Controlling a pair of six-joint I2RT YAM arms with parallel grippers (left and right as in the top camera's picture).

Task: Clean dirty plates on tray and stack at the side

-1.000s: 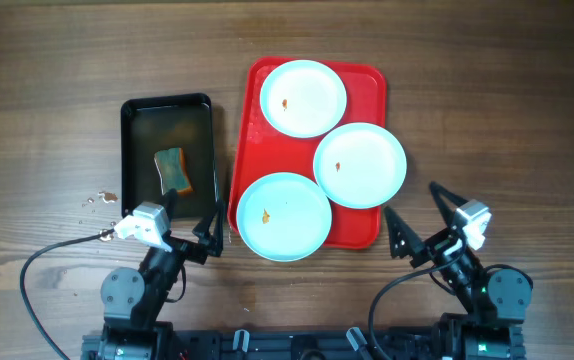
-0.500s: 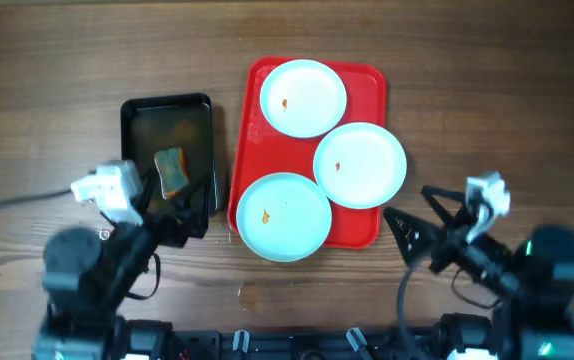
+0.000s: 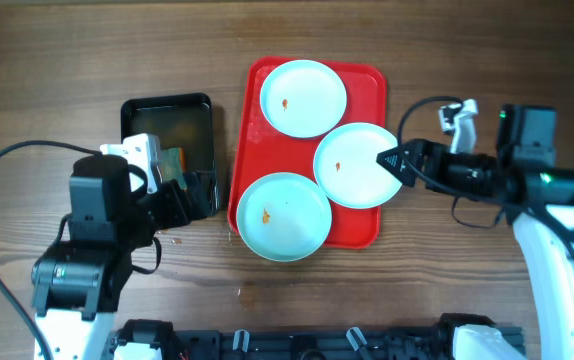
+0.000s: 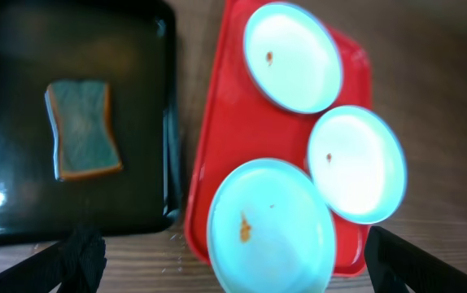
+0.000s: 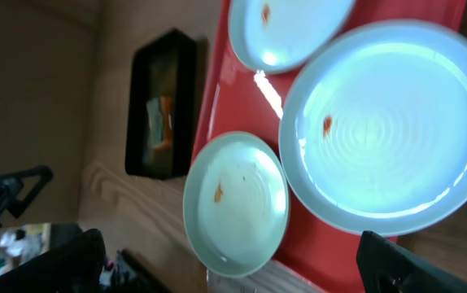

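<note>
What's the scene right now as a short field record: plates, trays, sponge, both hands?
plates: three, round pale-blue plastic: far plate, middle plate, near plate, each with an orange-brown spot
location: unstacked on the large red rectangular plastic tray
sponge: teal-and-orange sponge in the black rectangular tray
left hand: open, empty, near the black rectangular tray
right hand: open, empty, beside the middle plate

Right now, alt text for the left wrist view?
Three pale-blue plates, each with a small orange-brown stain, sit on a red tray. Beside it, a black tray holds a sponge; left fingers frame the bottom corners.
</note>
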